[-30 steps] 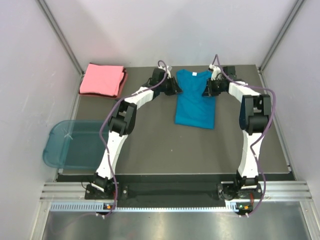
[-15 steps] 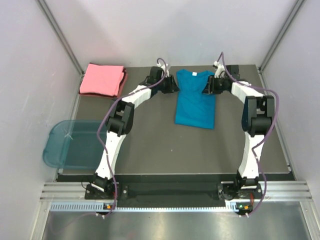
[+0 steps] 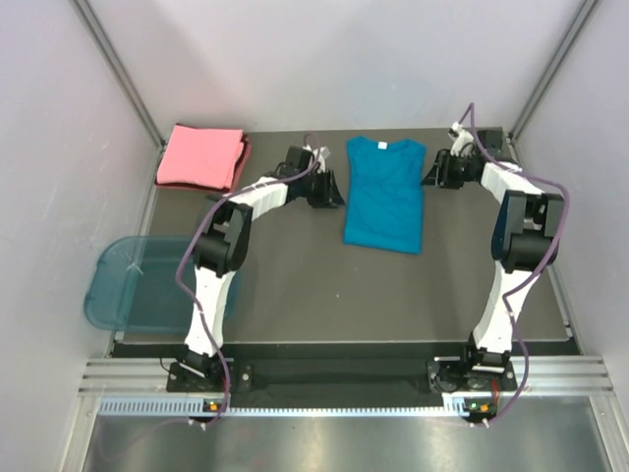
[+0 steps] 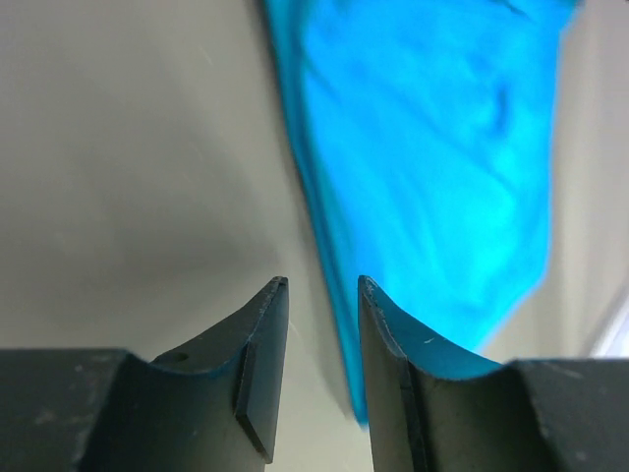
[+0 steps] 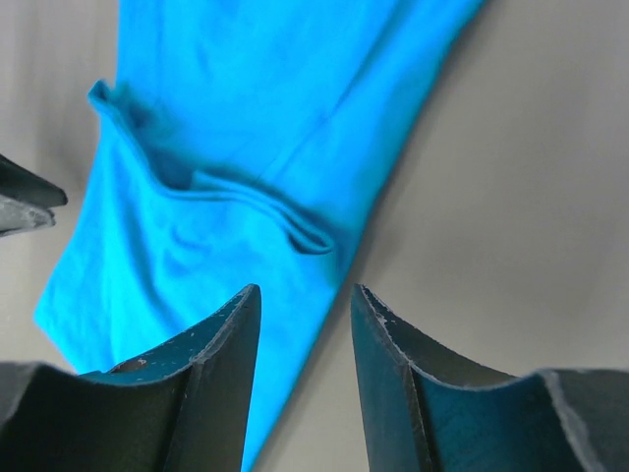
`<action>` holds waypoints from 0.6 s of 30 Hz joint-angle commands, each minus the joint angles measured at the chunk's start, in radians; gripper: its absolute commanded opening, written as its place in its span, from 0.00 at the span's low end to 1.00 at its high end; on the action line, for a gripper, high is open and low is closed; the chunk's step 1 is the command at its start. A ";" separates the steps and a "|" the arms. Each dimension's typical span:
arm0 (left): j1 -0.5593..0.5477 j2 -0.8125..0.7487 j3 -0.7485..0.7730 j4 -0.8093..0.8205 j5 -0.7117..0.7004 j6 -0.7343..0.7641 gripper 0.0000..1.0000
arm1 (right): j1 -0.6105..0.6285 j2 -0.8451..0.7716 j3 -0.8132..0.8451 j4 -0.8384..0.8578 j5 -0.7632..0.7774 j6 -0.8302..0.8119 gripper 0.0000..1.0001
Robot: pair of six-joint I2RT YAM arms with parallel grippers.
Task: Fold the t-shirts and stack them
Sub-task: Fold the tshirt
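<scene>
The teal-blue t-shirt lies flat at the back middle of the table, folded narrow with its sleeves tucked in and its white neck label at the far end. The salmon-pink t-shirt lies folded at the back left corner. My left gripper is open and empty, just off the teal shirt's left edge. In the left wrist view the left gripper hangs over bare table beside the teal cloth. My right gripper is open and empty, just off the shirt's right edge; its wrist view shows the right gripper by the cloth edge.
A translucent blue plastic tub sits on the table's front left. Grey walls and metal frame posts close in the back and sides. The table mat's front edge runs just ahead of the arm bases.
Both grippers have drawn outward off the teal shirt's sides, the left one to the left, the right one to the right. The shirt lies unchanged.
</scene>
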 commanded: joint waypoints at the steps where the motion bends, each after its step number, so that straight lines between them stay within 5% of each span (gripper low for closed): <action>1: 0.001 -0.142 -0.089 0.071 0.098 -0.019 0.39 | 0.008 0.016 -0.004 -0.009 -0.101 -0.062 0.42; 18: -0.020 -0.202 -0.334 0.227 0.197 -0.124 0.39 | 0.007 0.105 -0.007 0.069 -0.158 -0.028 0.38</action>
